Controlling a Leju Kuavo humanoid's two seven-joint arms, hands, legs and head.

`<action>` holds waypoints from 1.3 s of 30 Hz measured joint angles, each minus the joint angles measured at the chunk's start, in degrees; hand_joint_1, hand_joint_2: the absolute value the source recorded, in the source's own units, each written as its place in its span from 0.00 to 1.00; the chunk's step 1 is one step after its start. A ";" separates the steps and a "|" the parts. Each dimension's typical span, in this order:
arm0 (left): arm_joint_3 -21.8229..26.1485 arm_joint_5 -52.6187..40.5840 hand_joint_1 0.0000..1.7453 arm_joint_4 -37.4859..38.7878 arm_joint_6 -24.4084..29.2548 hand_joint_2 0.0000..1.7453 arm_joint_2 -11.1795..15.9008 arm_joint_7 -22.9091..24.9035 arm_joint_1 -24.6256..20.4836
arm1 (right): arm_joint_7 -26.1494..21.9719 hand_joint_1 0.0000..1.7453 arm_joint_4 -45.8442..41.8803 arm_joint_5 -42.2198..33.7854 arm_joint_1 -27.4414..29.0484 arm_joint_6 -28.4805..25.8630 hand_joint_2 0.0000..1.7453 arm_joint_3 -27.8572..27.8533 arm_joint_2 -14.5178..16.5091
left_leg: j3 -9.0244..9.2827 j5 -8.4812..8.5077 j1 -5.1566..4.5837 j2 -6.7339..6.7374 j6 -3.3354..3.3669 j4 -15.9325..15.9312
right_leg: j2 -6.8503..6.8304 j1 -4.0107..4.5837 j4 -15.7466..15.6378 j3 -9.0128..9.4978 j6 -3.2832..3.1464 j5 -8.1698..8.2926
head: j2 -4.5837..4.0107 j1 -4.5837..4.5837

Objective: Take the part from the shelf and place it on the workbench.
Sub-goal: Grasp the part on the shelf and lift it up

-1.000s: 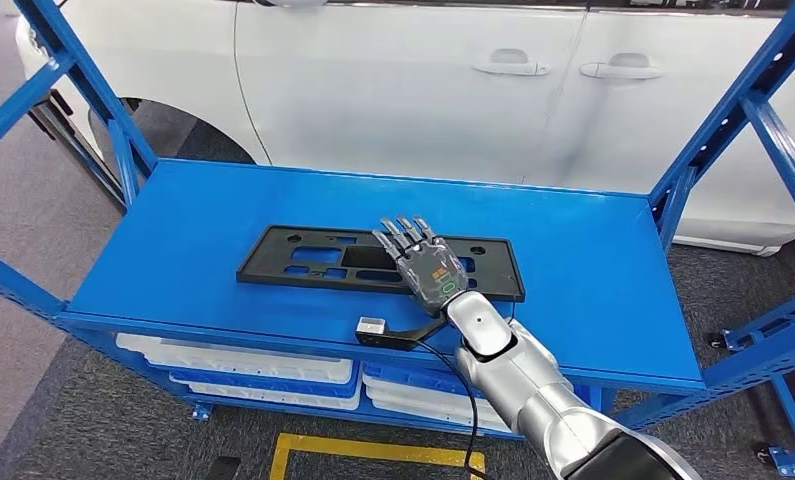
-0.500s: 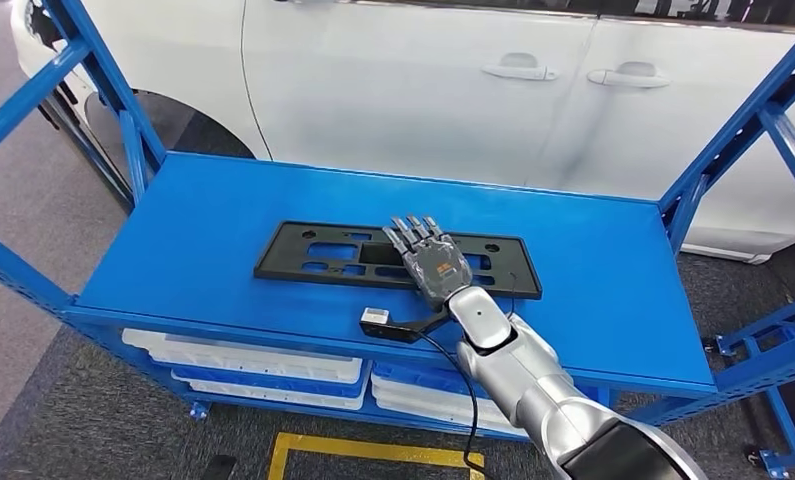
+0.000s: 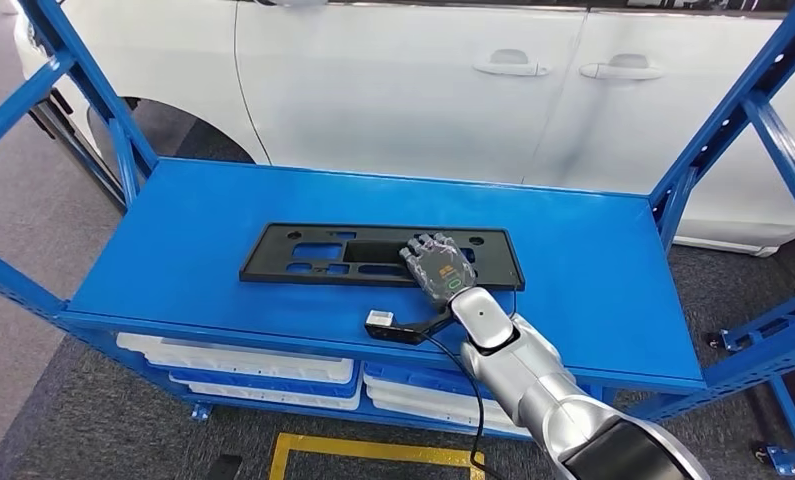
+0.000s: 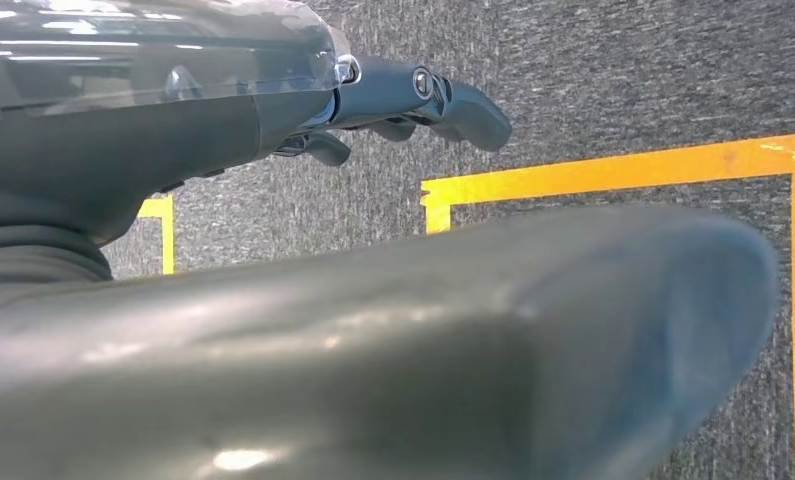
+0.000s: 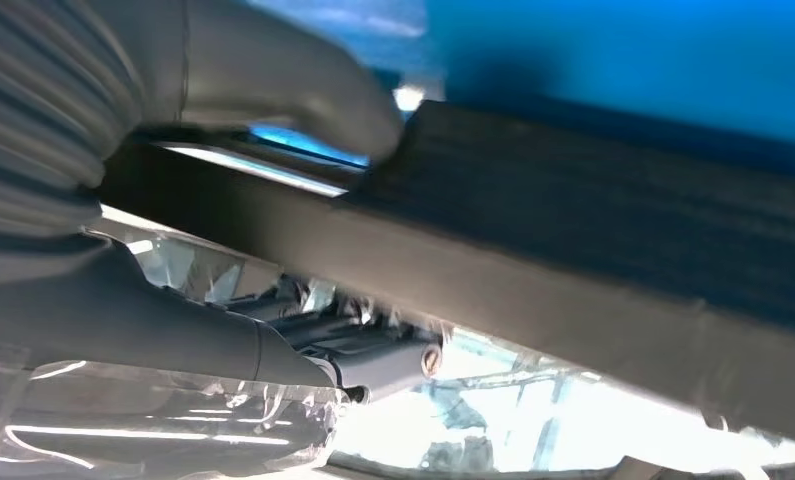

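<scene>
A long flat black plastic part (image 3: 313, 255) with cut-outs lies on the blue shelf top (image 3: 593, 280). My right hand (image 3: 439, 270) sits at the part's near edge, right of its middle, with the fingers curled down over it. In the right wrist view the part's dark edge (image 5: 593, 230) runs between the grey thumb (image 5: 303, 80) on one face and the darker fingers on the other, so the hand grips it. My left hand (image 4: 403, 95) hangs over the grey floor, fingers loosely extended and holding nothing.
Blue uprights (image 3: 733, 120) frame the shelf on both sides. A white car (image 3: 423, 90) stands close behind it. White trays (image 3: 263, 365) fill the lower level. Yellow tape (image 3: 373, 450) marks the floor in front. Bare shelf surface lies left and right of the part.
My right hand's fingers, stretched flat over the part before, have curled down onto its near edge. The head camera swayed slightly and came back; the part has stayed put.
</scene>
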 joint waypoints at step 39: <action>0.06 0.71 0.00 0.00 0.17 0.00 0.36 -0.65 -0.01 | -7.20 1.00 -10.74 -0.52 -3.11 4.30 1.00 -3.40 0.61 | 2.87 3.62 0.57 0.12 -0.33 -5.15 | 0.11 0.03 1.62 -0.49 1.04 -0.74 | 0.00 0.01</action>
